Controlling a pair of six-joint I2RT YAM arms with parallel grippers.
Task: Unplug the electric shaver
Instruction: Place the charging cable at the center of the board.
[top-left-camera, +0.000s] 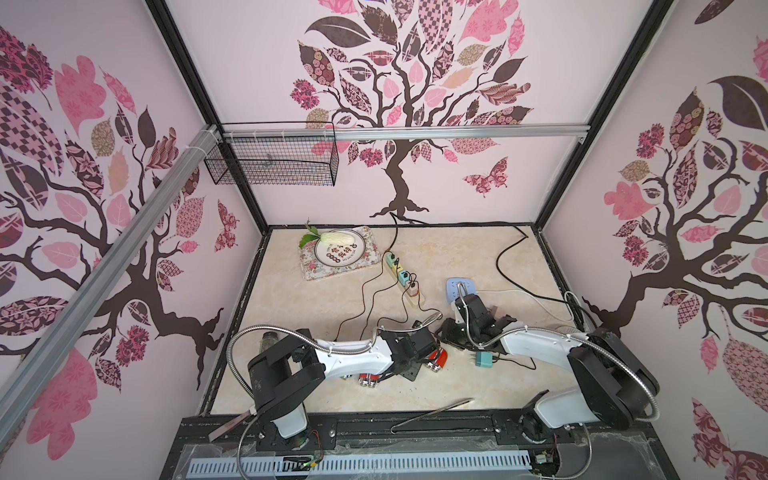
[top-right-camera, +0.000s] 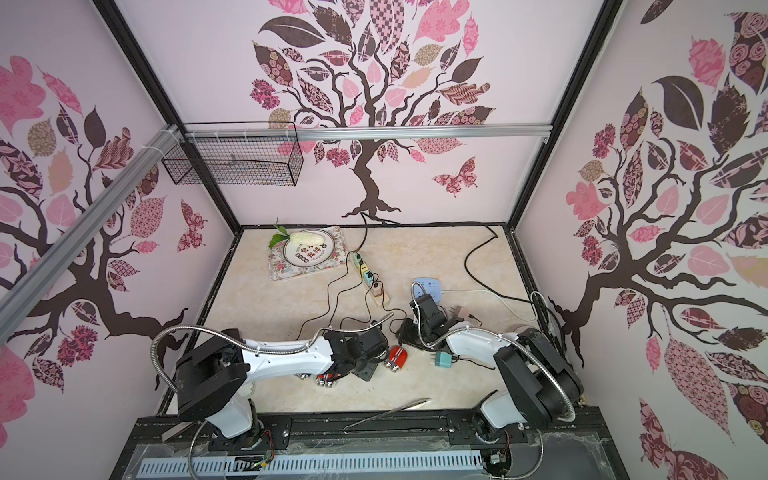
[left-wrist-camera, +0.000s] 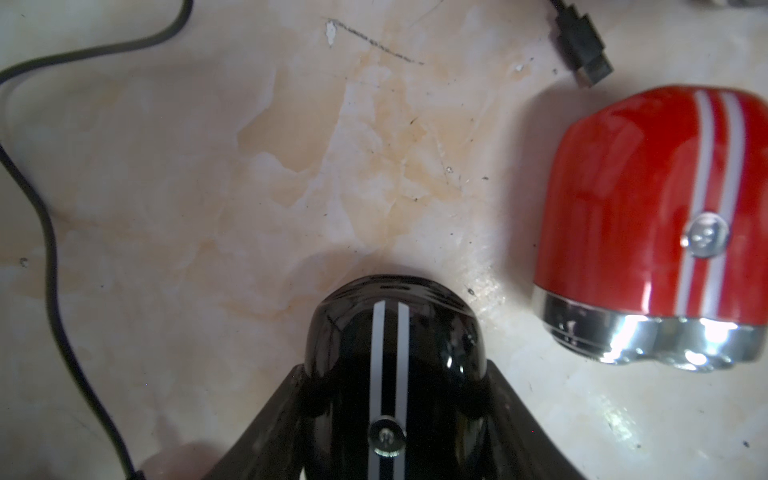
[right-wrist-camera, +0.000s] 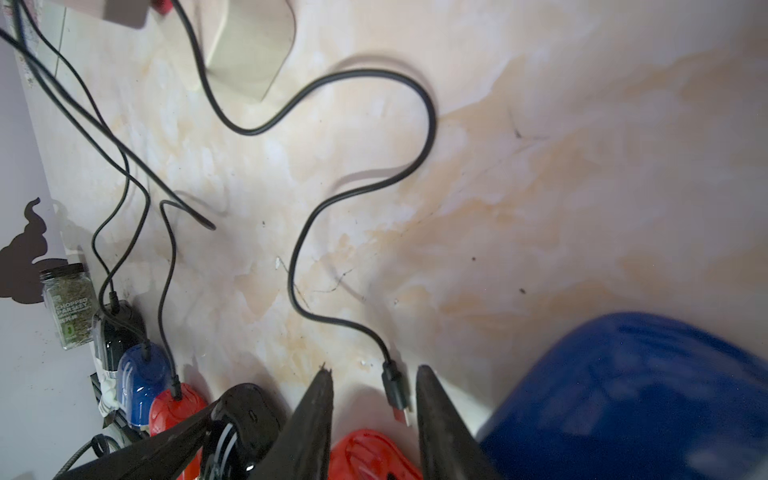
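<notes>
The left wrist view shows the left gripper (left-wrist-camera: 392, 365) clamped on the black shaver (left-wrist-camera: 395, 332), one finger along each flank. The shaver's rounded end has no lead in it. In both top views the arm hides this grip, which sits toward the middle of the bench's (top-left-camera: 457, 386) front edge. Just beside it lies a red shaver (left-wrist-camera: 652, 224), which the top views show as a red spot (top-left-camera: 440, 356) past the left wrist. The right wrist view shows the right gripper (right-wrist-camera: 374, 370) with its fingers apart and the plug (right-wrist-camera: 397, 392) lying loose on the bench between them, touching neither. Its black cable (right-wrist-camera: 361, 183) snakes away across the marble. That view alone also shows three more shavers by the bench's left edge, black (right-wrist-camera: 118, 332), blue (right-wrist-camera: 141, 374) and red (right-wrist-camera: 176, 405), each with a lead in it. Beside them stands a jar of chopped parsley (right-wrist-camera: 70, 307). A blurred blue mass fills one corner of that view and I cannot tell what it is. In the bench's far left corner a floral tray (top-left-camera: 324, 272) carries a plate (top-left-camera: 357, 257), and a pale leafy vegetable (top-left-camera: 336, 238) lies on the plate. A wire basket (top-left-camera: 270, 166) hangs on the back rail, and its contents cannot be made out.
</notes>
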